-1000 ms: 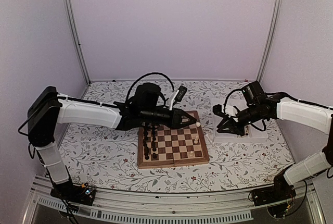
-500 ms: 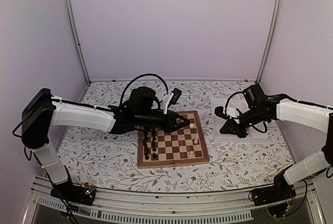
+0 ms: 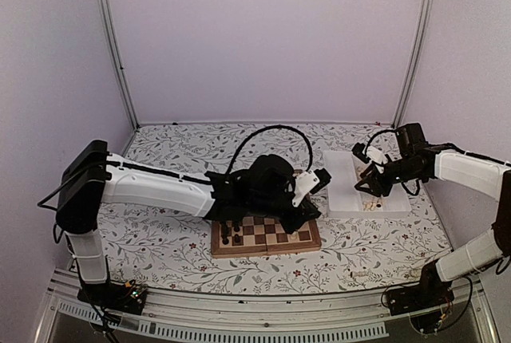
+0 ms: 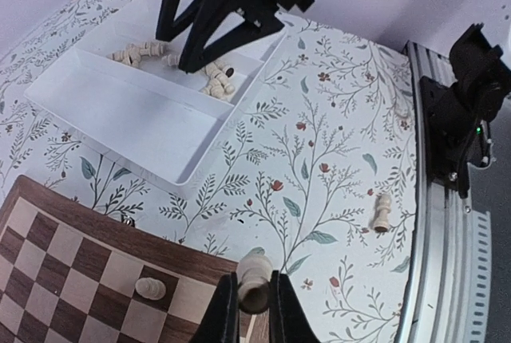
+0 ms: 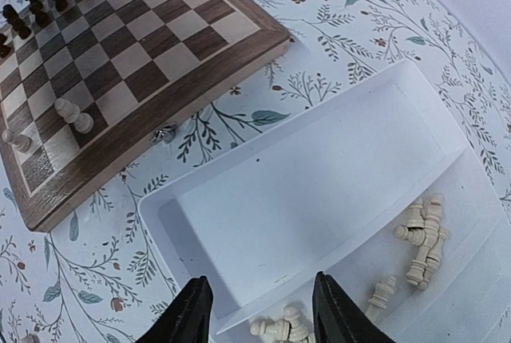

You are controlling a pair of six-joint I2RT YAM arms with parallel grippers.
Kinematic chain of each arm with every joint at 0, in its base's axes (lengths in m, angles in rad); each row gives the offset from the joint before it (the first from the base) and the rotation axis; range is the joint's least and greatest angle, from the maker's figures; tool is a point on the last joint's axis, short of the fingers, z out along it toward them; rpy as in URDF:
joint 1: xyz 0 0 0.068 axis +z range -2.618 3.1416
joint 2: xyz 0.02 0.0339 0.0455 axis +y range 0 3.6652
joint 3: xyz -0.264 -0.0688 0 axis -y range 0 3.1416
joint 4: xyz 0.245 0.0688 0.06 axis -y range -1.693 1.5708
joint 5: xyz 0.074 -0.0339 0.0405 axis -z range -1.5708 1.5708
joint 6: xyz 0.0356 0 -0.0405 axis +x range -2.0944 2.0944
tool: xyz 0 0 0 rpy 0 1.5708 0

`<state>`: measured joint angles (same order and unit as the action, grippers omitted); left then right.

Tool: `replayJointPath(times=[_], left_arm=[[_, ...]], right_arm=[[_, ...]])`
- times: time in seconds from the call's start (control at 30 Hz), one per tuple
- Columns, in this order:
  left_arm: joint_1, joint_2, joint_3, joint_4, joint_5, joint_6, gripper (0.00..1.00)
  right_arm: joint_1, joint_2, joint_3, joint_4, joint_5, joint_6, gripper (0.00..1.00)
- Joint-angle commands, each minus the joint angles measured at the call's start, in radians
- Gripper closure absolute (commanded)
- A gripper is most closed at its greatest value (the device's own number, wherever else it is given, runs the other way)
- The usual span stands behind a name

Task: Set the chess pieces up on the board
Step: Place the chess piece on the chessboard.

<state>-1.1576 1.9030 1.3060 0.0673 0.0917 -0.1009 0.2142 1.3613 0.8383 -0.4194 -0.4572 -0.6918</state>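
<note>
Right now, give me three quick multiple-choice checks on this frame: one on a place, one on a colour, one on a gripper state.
1. Where is the stray chess piece?
A) on a dark square
B) on the floral tablecloth by the front rail
C) stacked on another piece

2. What colour are the pieces in the white tray?
A) pale cream
B) dark brown
C) red

3. What state is the left gripper in?
A) open and empty
B) shut on a pale chess piece
C) shut on nothing

Answers:
1 B: the left wrist view shows it alone on the cloth, close to the rail.
2 A: the right wrist view shows only cream pieces heaped in the tray's far compartment.
3 B: its fingers clamp the piece from both sides at the edge of the chessboard.
</note>
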Motion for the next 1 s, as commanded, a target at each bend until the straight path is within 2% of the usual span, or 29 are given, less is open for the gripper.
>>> replayJointPath(times=[0.0, 0.2, 0.97], left_arm=[[-0.030, 0.072, 0.065, -0.131, -0.087, 0.099, 1.00], [-0.048, 0.137, 0.131, -0.227, -0.175, 0.131, 1.00], [-0.070, 0.189, 0.176, -0.301, -0.170, 0.171, 1.00]], right_arm=[[-0.042, -0.044, -0.023, 0.040, 0.021, 0.045, 0.53], [-0.048, -0.047, -0.026, 0.043, 0.028, 0.048, 0.52], [-0.048, -0.032, -0.033, 0.041, 0.025, 0.031, 0.51]])
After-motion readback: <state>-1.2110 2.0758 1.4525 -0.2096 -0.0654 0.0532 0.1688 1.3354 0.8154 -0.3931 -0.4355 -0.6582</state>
